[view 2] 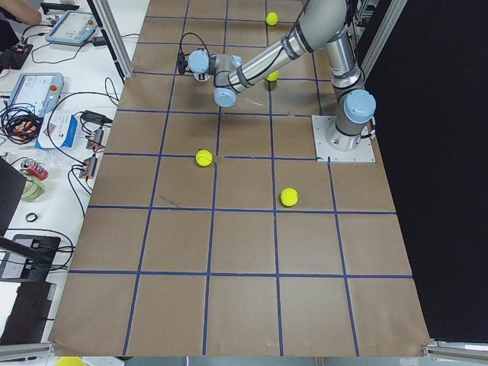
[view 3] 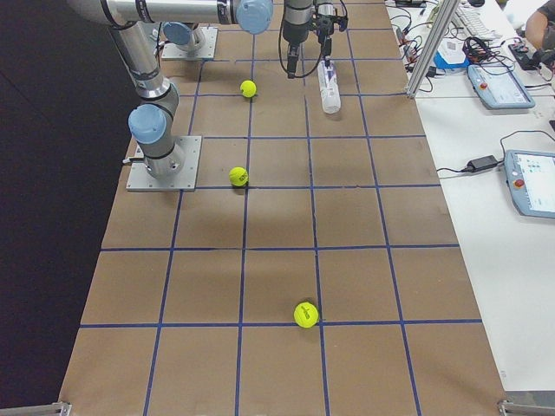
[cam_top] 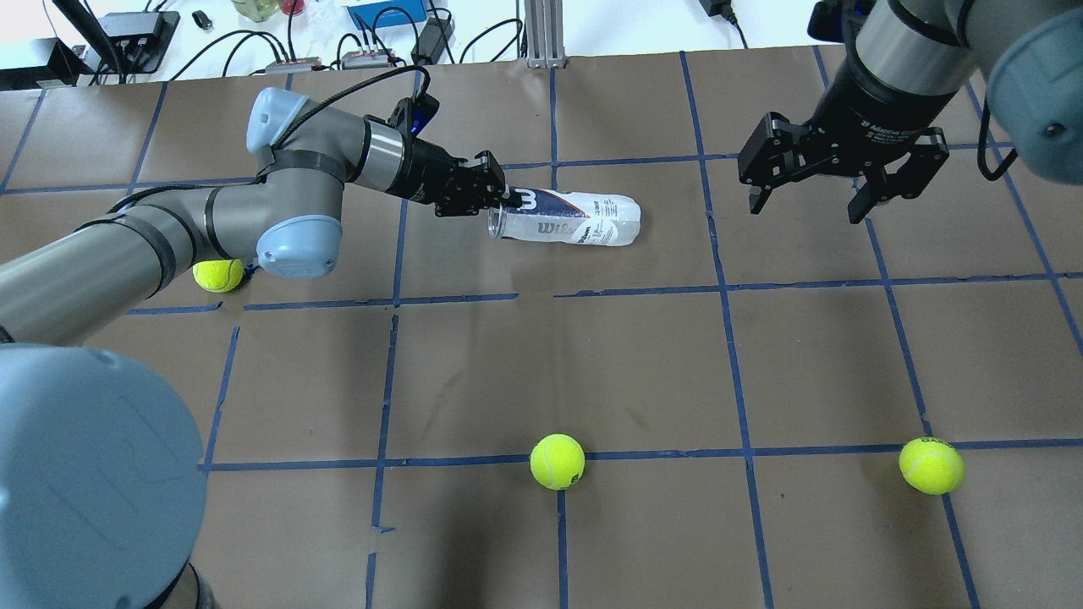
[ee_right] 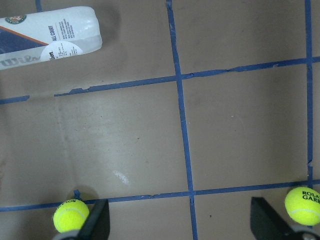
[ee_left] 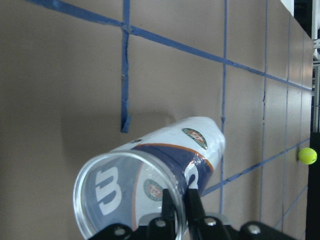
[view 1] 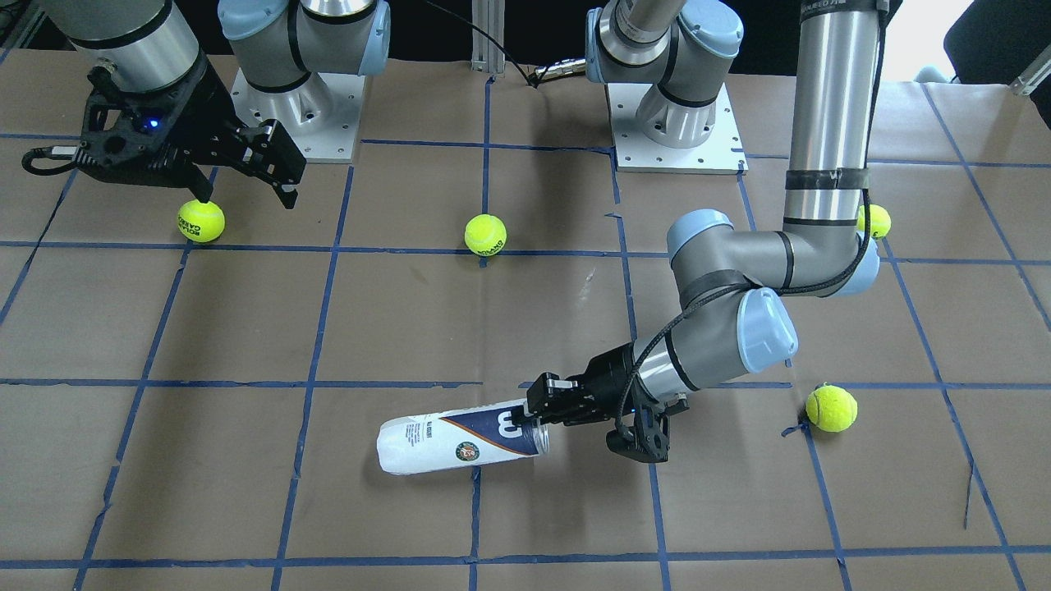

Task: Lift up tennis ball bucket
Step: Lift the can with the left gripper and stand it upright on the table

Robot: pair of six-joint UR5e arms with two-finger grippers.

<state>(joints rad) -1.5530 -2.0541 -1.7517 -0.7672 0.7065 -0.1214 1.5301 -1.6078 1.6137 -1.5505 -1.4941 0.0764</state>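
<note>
Far left: first ball (cam_top: pixel 218 275) under left arm's elbow. Next, left gripper (cam_top: pixel 505 200) clamped on open rim of can (cam_top: pixel 575 222), one finger inside. Can is held tilted above table (cam_top: pixel 643 355), closed end toward 3 o'clock. At can's 6 o'clock, second ball (cam_top: pixel 557 462), well apart. At 3 o'clock, right gripper (cam_top: pixel 805 201) wide open, empty. At 4 o'clock, third ball (cam_top: pixel 931 465).

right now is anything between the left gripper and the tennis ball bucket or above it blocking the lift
Nothing visible. The left gripper pinches the tennis ball bucket at its open rim; nothing hangs over it, and the right gripper is off to one side.
</note>
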